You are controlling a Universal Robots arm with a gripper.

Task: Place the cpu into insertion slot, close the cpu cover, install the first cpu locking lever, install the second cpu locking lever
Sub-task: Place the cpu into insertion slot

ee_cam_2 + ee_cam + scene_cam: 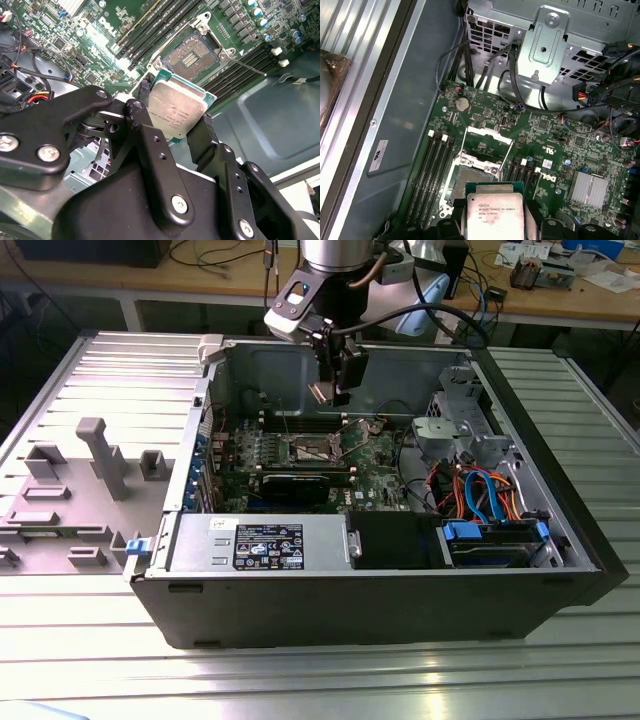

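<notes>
- Starting at the exterior view's left: spotting a grey fixture tray with raised holders on the slatted table [300, 680], just beside the open computer case [360, 600].
- Moving inward: finding the insertion slot [312, 450] on the green motherboard [375, 475], with its dark pin field bare and uncovered in the second wrist view.
- Right above the board: hovering there with the gripper [335, 390], jaws clamped on the cpu [176, 107] by two opposite edges.
- Holding that chip in the air, silvery top facing both wrist cameras, well clear of the board and not yet seated; sitting just short of the socket in the first wrist view.
- Just past the socket: catching the cpu cover [487, 132] swung open, off the pin field.
- Over to the exterior view's right: passing a silver drive cage [465, 430], then a tangle of orange and blue cables [485, 490] below it.
</notes>
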